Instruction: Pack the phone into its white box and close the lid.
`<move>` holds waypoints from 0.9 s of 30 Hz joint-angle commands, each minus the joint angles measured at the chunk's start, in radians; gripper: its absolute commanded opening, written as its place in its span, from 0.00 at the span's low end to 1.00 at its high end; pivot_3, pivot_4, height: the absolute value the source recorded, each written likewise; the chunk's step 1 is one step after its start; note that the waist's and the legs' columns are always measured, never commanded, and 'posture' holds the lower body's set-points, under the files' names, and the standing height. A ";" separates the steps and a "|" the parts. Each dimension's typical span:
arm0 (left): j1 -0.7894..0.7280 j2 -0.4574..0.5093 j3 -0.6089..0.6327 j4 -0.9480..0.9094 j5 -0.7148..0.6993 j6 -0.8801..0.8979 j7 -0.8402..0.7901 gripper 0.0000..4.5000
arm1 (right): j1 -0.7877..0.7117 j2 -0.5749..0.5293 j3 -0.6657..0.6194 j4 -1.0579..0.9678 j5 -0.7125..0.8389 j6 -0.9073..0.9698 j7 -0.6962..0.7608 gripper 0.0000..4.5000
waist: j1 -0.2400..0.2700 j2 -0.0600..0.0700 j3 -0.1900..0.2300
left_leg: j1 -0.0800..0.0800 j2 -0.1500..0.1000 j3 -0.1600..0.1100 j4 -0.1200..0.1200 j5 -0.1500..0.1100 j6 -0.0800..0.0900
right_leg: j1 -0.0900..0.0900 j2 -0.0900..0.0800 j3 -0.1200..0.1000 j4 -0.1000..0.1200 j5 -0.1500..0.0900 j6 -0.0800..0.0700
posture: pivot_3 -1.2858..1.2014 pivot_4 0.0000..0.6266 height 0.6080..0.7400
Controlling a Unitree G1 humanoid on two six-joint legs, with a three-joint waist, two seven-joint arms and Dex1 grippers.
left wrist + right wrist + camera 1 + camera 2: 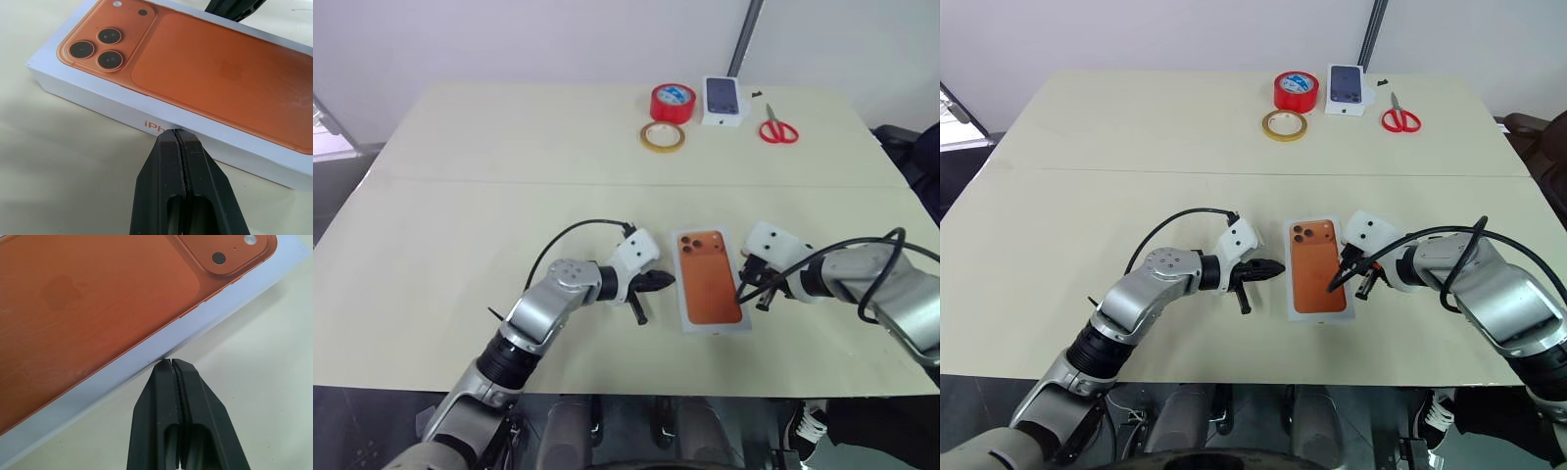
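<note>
Both clenched hands, left (664,282) and right (744,289), flank the closed white cardboard box with orange phone picture (710,281); tape rolls (673,102) and red scissors (777,127) lie far beyond.

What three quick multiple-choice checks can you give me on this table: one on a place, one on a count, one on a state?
1. The scissors lie:
A) beside the small white box at the table's far edge
B) on the orange-topped white box
C) between a gripper's fingers

2. Tape rolls on the table:
A) one
B) two
C) four

3. The left gripper and right gripper are:
A) both open
B) both shut
C) one open, one shut

Answers:
1 A: the red handles lie just right of the small white box.
2 B: a red roll and a tan roll.
3 B: each wrist view shows the fingers pressed together.
</note>
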 commanded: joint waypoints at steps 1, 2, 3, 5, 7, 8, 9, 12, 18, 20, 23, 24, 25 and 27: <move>-0.018 -0.027 0.009 -0.043 -0.026 -0.013 0.002 0.00 | -0.001 0.010 -0.016 -0.040 0.000 -0.006 0.014 0.01 | 0.000 0.000 0.000 | 0.000 0.000 0.000 0.000 0.000 0.000 | 0.000 0.000 0.000 0.000 0.000 0.000 | 0.52 0.24 0.97; -0.017 -0.029 0.010 -0.044 -0.025 -0.014 0.002 0.00 | 0.000 0.011 -0.016 -0.041 -0.001 -0.005 0.014 0.01 | 0.000 0.000 0.000 | 0.000 0.000 0.000 0.000 0.000 0.000 | 0.000 0.000 0.000 0.000 0.000 0.000 | 0.52 0.24 0.97; -0.017 -0.030 0.011 -0.047 -0.025 -0.013 0.003 0.00 | 0.002 0.011 -0.016 -0.042 -0.003 -0.005 0.015 0.01 | 0.000 0.000 0.000 | 0.000 0.000 0.000 0.000 0.000 0.000 | 0.000 0.000 0.000 0.000 0.000 0.000 | 0.52 0.24 0.97; -0.016 -0.033 0.014 -0.050 -0.027 -0.011 0.003 0.00 | 0.004 0.010 -0.017 -0.044 -0.005 -0.005 0.018 0.01 | 0.000 0.000 0.000 | 0.000 0.000 0.000 0.000 0.000 0.000 | 0.000 0.000 0.000 0.000 0.000 0.000 | 0.52 0.24 0.97; -0.015 -0.035 0.016 -0.051 -0.027 -0.009 0.003 0.00 | 0.003 0.008 -0.019 -0.041 -0.008 -0.007 0.021 0.01 | 0.000 0.000 0.000 | 0.000 0.000 0.000 0.000 0.000 0.000 | 0.000 0.000 0.000 0.000 0.000 0.000 | 0.52 0.24 0.97; -0.014 -0.035 0.017 -0.052 -0.026 -0.009 0.003 0.00 | 0.001 0.006 -0.021 -0.040 -0.008 -0.007 0.023 0.01 | 0.000 0.000 0.000 | 0.000 0.000 0.000 0.000 0.000 0.000 | 0.000 0.000 0.000 0.000 0.000 0.000 | 0.52 0.24 0.97; -0.014 -0.036 0.018 -0.052 -0.026 -0.009 0.002 0.00 | 0.000 0.005 -0.023 -0.040 -0.009 -0.007 0.025 0.01 | 0.000 0.000 0.000 | 0.000 0.000 0.000 0.000 0.000 0.000 | 0.000 0.000 0.000 0.000 0.000 0.000 | 0.52 0.24 0.97; -0.013 -0.038 0.020 -0.050 -0.026 -0.011 0.000 0.00 | -0.002 0.003 -0.024 -0.040 -0.012 -0.010 0.030 0.01 | 0.000 0.000 0.000 | 0.000 0.000 0.000 0.000 0.000 0.000 | 0.000 0.000 0.000 0.000 0.000 0.000 | 0.52 0.24 0.97; -0.015 -0.044 0.022 -0.049 -0.028 -0.014 -0.001 0.00 | 0.005 0.004 -0.025 -0.043 -0.021 -0.011 0.038 0.01 | 0.000 0.000 0.000 | 0.000 0.000 0.000 0.000 0.000 0.000 | 0.000 0.000 0.000 0.000 0.000 0.000 | 0.52 0.24 0.97; -0.015 -0.045 0.022 -0.052 -0.028 -0.014 -0.002 0.00 | 0.008 0.004 -0.025 -0.046 -0.022 -0.009 0.038 0.01 | 0.000 0.000 0.000 | 0.000 0.000 0.000 0.000 0.000 0.000 | 0.000 0.000 0.000 0.000 0.000 0.000 | 0.52 0.24 0.97; -0.015 -0.047 0.023 -0.050 -0.028 -0.015 -0.003 0.00 | 0.009 0.006 -0.025 -0.046 -0.023 -0.007 0.040 0.01 | 0.000 0.000 0.000 | 0.000 0.000 0.000 0.000 0.000 0.000 | 0.000 0.000 0.000 0.000 0.000 0.001 | 0.52 0.24 0.97; -0.014 -0.048 0.023 -0.052 -0.029 -0.013 -0.002 0.00 | 0.012 0.005 -0.025 -0.048 -0.023 -0.007 0.041 0.01 | 0.000 0.000 0.000 | 0.000 0.000 0.000 0.000 0.000 0.000 | 0.000 0.000 0.000 0.000 0.001 0.001 | 0.52 0.24 0.97; -0.013 -0.049 0.023 -0.053 -0.030 -0.011 -0.002 0.00 | 0.013 0.005 -0.026 -0.049 -0.023 -0.007 0.042 0.01 | 0.000 0.000 0.000 | 0.000 0.000 0.000 0.000 0.000 0.000 | 0.000 0.000 0.000 0.000 0.001 0.001 | 0.52 0.24 0.97; -0.011 -0.051 0.023 -0.056 -0.030 -0.010 -0.001 0.00 | 0.017 0.004 -0.027 -0.050 -0.022 -0.005 0.042 0.01 | 0.000 0.000 0.000 | 0.000 0.000 0.000 0.000 0.000 0.000 | 0.000 0.000 0.000 0.000 0.001 0.001 | 0.52 0.24 0.97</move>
